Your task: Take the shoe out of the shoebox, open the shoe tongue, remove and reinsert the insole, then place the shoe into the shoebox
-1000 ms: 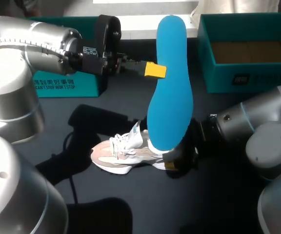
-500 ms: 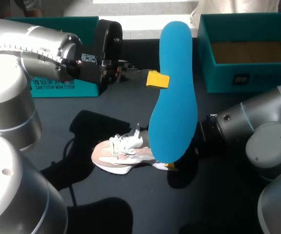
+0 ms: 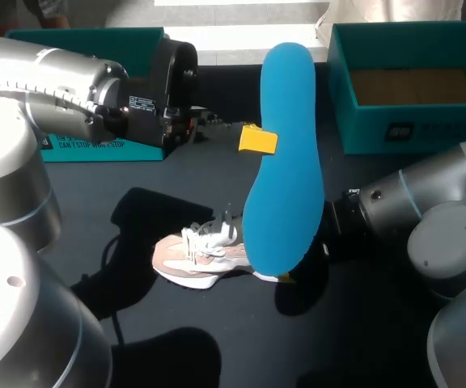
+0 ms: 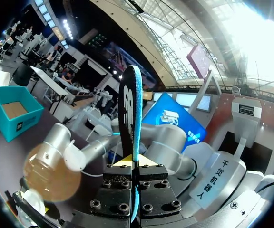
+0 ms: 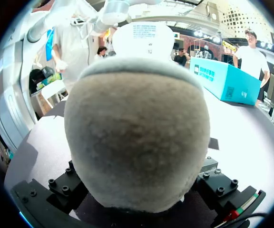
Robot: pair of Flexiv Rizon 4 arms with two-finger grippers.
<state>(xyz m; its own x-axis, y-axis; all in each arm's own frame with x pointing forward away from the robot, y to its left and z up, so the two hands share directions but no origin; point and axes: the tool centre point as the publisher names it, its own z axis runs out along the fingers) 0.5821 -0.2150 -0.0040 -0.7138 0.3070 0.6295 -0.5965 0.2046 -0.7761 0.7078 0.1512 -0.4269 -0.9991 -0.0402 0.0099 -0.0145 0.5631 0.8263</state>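
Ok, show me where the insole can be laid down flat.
Free: black table between the teal box at left and the pink-and-white sneaker. Crowded: around the sneaker's heel, under the blue foam insole.

A blue insole [image 3: 284, 162] stands upright over the pink-white shoe [image 3: 196, 260], toe left, at centre, the open teal shoebox [image 3: 362, 129] far right

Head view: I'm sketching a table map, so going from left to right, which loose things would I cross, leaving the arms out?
teal box → shoe → blue insole → open shoebox
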